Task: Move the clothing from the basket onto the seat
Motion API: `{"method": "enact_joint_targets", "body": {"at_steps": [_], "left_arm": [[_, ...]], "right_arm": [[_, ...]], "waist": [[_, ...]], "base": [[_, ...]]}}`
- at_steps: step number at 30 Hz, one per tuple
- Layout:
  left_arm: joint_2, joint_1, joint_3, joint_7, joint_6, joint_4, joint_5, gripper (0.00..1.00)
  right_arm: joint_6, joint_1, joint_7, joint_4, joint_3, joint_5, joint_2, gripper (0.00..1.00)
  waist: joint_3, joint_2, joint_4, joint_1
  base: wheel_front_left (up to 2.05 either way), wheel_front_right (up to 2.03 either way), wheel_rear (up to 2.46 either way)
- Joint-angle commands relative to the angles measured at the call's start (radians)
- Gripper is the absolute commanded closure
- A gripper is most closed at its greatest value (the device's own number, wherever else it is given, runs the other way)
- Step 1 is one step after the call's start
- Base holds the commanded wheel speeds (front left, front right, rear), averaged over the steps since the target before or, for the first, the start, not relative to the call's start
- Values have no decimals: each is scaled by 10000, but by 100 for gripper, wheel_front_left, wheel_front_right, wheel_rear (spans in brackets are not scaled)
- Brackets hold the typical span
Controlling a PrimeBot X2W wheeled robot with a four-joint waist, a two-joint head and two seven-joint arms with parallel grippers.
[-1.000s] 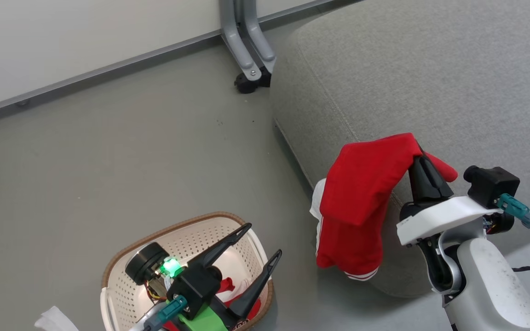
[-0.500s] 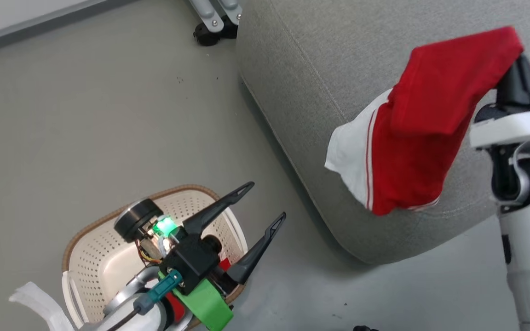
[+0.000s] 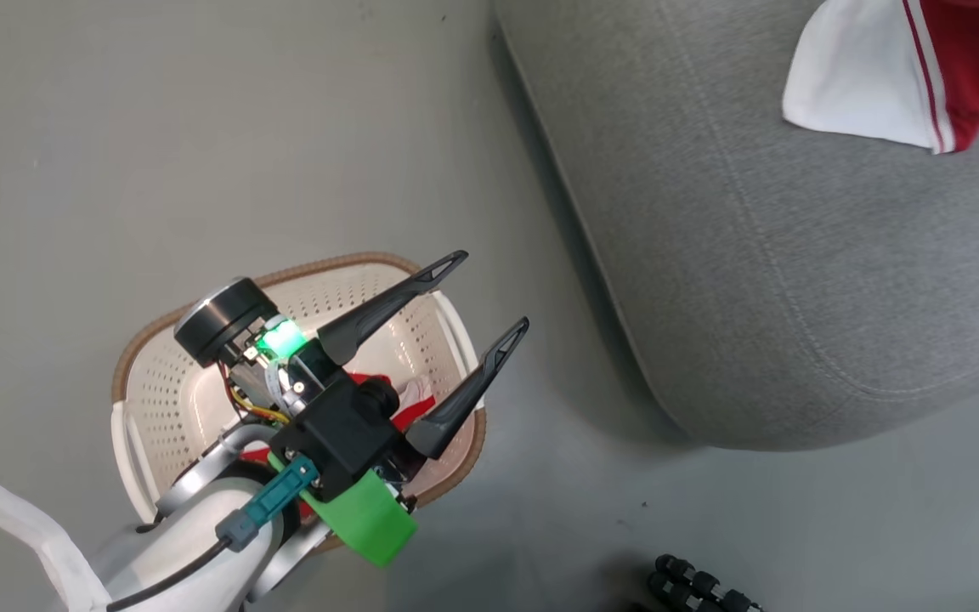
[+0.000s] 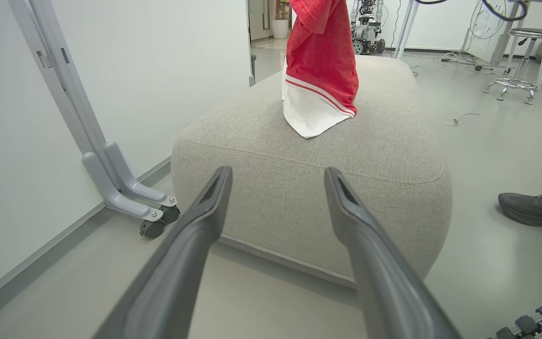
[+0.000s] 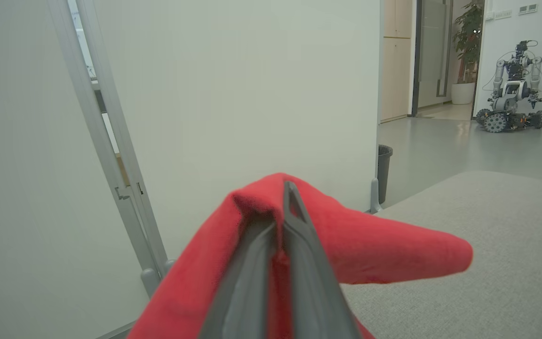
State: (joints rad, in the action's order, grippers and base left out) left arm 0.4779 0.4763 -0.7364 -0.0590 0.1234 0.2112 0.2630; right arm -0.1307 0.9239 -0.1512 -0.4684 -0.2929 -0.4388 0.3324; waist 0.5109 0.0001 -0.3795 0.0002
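Observation:
My right gripper (image 5: 286, 188) is shut on the red garment (image 5: 393, 254) with a white, striped end, which drapes over its fingers. In the left wrist view the garment (image 4: 320, 61) hangs over the grey seat (image 4: 346, 150) with its white tip touching the cushion top. Its white corner (image 3: 863, 85) shows at the head view's top right, on the seat (image 3: 795, 255). A second red garment (image 3: 370, 382) with a white part lies in the cream basket (image 3: 141, 340), partly hidden by my left wrist. My left gripper (image 3: 495, 289) hangs open and empty above the basket's right side.
A grey frame leg on casters (image 4: 125, 188) stands by the wall left of the seat. A person's foot (image 4: 520, 207) rests on the floor right of the seat. A stool (image 4: 525, 56), a dark bin (image 5: 384, 165) and another robot (image 5: 511, 94) stand farther off.
The head camera has swung, shifting the whole picture. My right gripper has carried the red garment up and farther over the seat. The left gripper stays open over the basket.

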Motion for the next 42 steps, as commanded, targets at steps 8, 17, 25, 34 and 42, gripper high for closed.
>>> {"method": "enact_joint_targets", "body": {"at_steps": [8, 17, 25, 34, 42], "left_arm": [[180, 532, -46, -88, 44, 16, -81, 0], [111, 320, -42, -341, -141, -334, 106, 0], [-172, -267, 41, -813, -529, -812, 453, 0], [-638, -1019, 604, -1622, -1251, -1738, 1179, 0], [-894, -1453, 1547, -2007, -1775, -2436, 1563, 0]], "right_arm": [[1, -187, -565, -3116, -933, 285, -59, 100], [1, -1266, -1156, -4129, -1087, 760, -665, 0], [1, -3453, -1140, -1278, -1102, 1276, -1650, 0], [1, -5517, -1143, 1831, 690, 1936, -2526, 0], [1, -6420, -1056, 2706, 2178, 2195, -2721, 0]], "waist": [[1467, -1, 1052, -2], [1049, -1, 971, -2], [-55, -1, 921, -2], [-1388, -1, 1391, -2], [-2037, -1, 2188, -2]], "base": [[0, 0, 0], [0, 0, 0], [0, 0, 0], [0, 0, 0], [0, 0, 0]]}}
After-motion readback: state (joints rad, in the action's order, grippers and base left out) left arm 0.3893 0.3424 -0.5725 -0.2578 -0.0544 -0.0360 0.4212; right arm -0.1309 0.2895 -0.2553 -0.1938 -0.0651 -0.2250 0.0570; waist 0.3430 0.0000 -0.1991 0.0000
